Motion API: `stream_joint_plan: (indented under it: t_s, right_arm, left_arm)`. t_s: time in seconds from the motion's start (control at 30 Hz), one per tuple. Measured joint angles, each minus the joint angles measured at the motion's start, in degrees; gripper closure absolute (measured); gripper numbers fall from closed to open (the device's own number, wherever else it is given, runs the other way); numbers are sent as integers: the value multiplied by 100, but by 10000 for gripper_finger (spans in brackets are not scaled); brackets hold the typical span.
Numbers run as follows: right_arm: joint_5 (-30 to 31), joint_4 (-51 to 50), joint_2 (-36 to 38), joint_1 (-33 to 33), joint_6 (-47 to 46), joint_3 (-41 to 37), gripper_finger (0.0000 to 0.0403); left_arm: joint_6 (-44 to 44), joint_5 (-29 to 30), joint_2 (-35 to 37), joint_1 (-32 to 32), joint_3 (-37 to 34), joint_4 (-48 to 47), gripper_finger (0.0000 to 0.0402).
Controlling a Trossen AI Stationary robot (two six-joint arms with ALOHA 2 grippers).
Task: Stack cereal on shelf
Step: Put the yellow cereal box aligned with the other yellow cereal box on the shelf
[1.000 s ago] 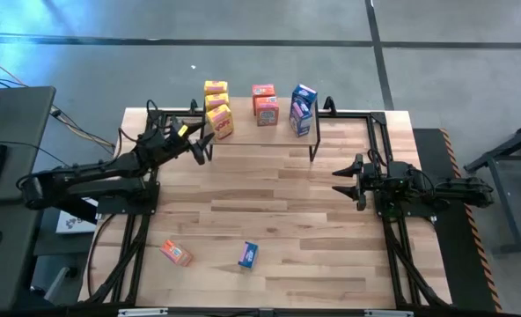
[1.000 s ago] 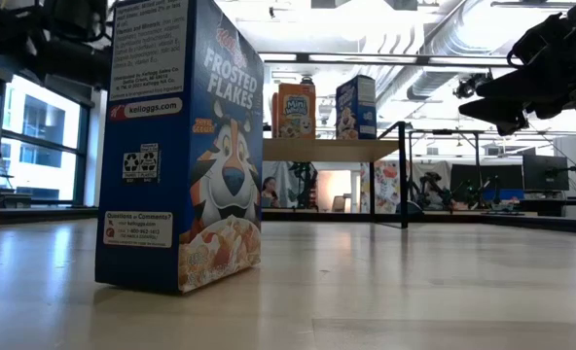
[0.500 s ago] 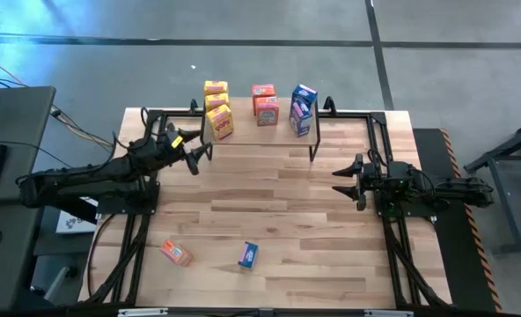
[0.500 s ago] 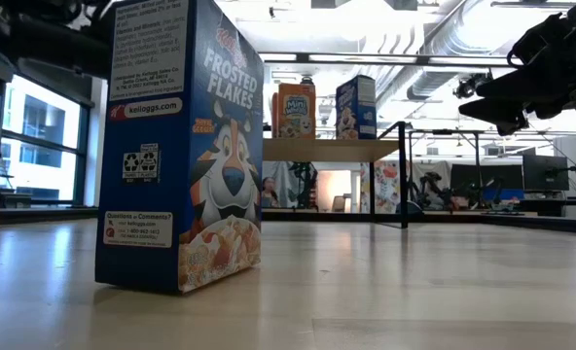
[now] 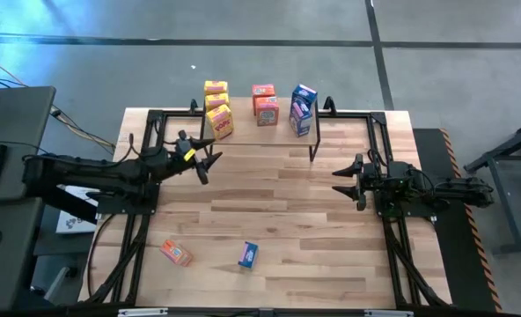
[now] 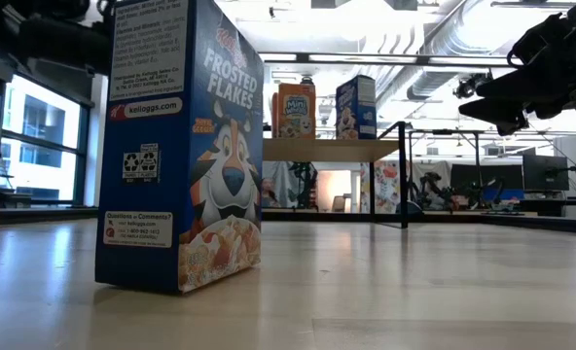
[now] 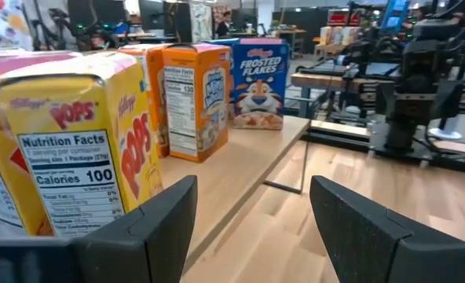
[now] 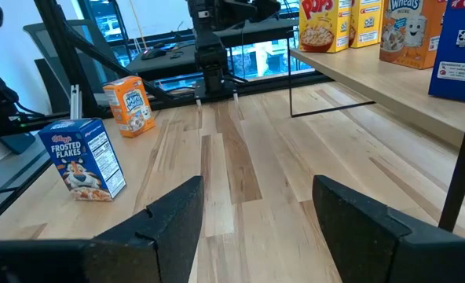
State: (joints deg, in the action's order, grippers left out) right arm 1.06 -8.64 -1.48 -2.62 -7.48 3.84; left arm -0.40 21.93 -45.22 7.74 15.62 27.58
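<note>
My left claw (image 5: 206,160) hangs open and empty just short of the shelf (image 5: 269,132), whose yellow boxes (image 5: 217,110) stand right ahead of it, with orange-red boxes (image 5: 265,104) and blue boxes (image 5: 302,110) farther along. My right claw (image 5: 343,180) waits open, empty, across the worktop (image 5: 278,229). Toward the front edge of the table stand a loose orange box (image 5: 176,254) and a blue box (image 5: 248,254).

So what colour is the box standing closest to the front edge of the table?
Blue, clearest in the low view.
</note>
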Motion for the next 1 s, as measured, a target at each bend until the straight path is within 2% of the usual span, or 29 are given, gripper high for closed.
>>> stream_joint_plan:
  t_s: [0.4, 1.0]
  right_arm:
    - [0, 1, 0, -1, 1, 0, 171]
    - [0, 1, 0, 0, 0, 0, 171]
  left_arm:
    - [-111, 152, -1213, 408, 2, 971, 163]
    - [-188, 269, -1306, 898, 7, 988, 163]
